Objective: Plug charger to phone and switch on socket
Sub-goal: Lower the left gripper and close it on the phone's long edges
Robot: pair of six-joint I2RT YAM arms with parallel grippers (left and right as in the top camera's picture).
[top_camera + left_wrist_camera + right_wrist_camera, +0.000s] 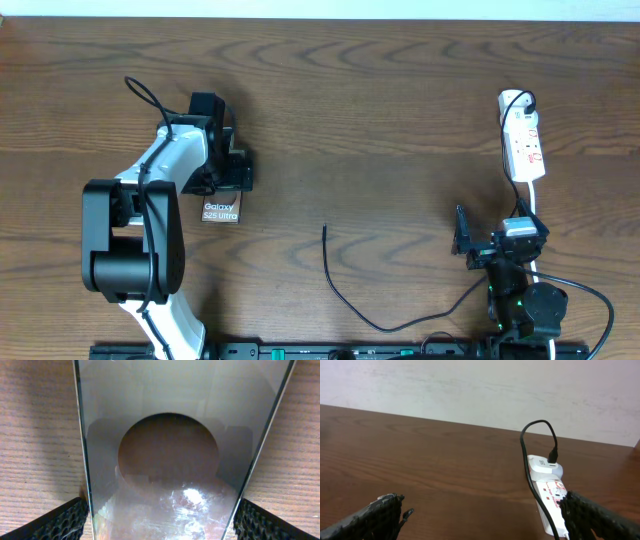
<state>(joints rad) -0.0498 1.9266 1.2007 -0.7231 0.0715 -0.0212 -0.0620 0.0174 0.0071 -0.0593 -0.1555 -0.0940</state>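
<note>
The phone lies screen up on the table at the left, its "Galaxy" lettering showing below my left gripper. In the left wrist view the phone fills the frame, and the left gripper has a finger against each long edge. The charger cable curves over the table's middle, its plug tip lying free. The white socket strip lies at the far right with a black plug in its far end; it also shows in the right wrist view. My right gripper is open and empty.
A white cord runs from the strip toward the right arm. The black cable loops from the plug along the strip. A pale wall stands behind the table's far edge.
</note>
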